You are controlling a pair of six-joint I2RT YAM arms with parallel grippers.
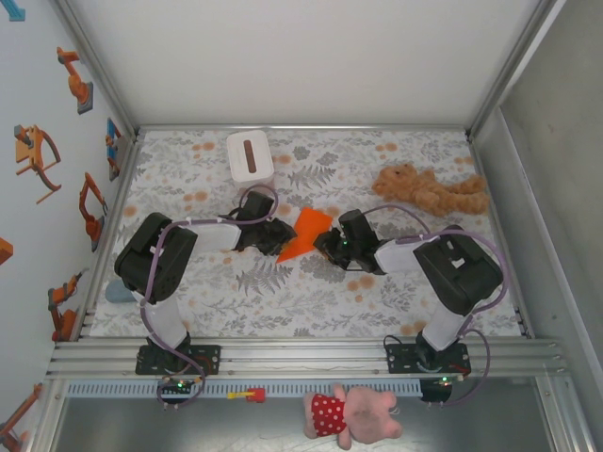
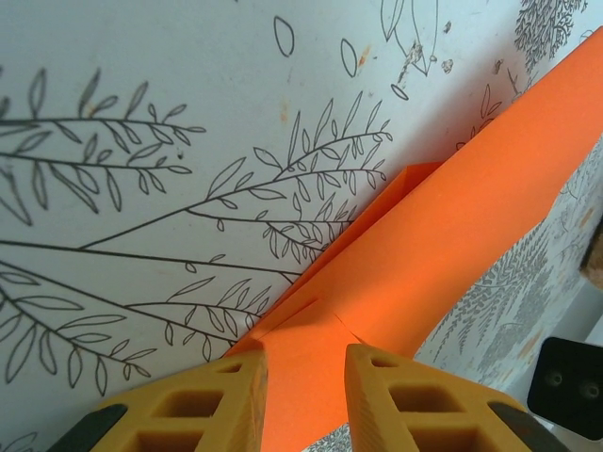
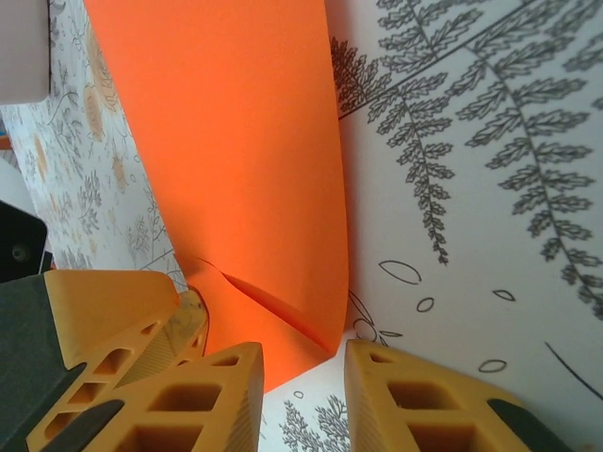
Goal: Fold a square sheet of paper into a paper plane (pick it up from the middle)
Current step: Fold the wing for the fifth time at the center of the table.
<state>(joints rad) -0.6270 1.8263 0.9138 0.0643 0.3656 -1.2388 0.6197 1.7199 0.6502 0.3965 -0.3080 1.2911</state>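
Observation:
The orange sheet of paper (image 1: 306,231) lies flat mid-table, folded into a narrow pointed wedge like a paper plane, its tip toward the near left. My left gripper (image 1: 276,240) is at its left side. In the left wrist view the creased paper (image 2: 452,207) runs under and between the yellow fingers of the left gripper (image 2: 306,400), which stand apart. My right gripper (image 1: 325,247) is at the paper's right side. In the right wrist view the right gripper (image 3: 303,395) is open, with a folded corner of the paper (image 3: 236,141) in the gap. Whether either gripper presses on the paper I cannot tell.
A white tissue box (image 1: 250,155) stands behind the left arm. A tan plush toy (image 1: 429,191) lies at the back right. A pink plush (image 1: 353,414) sits below the front rail. The two grippers are close together, the left one's finger (image 3: 104,311) beside the right.

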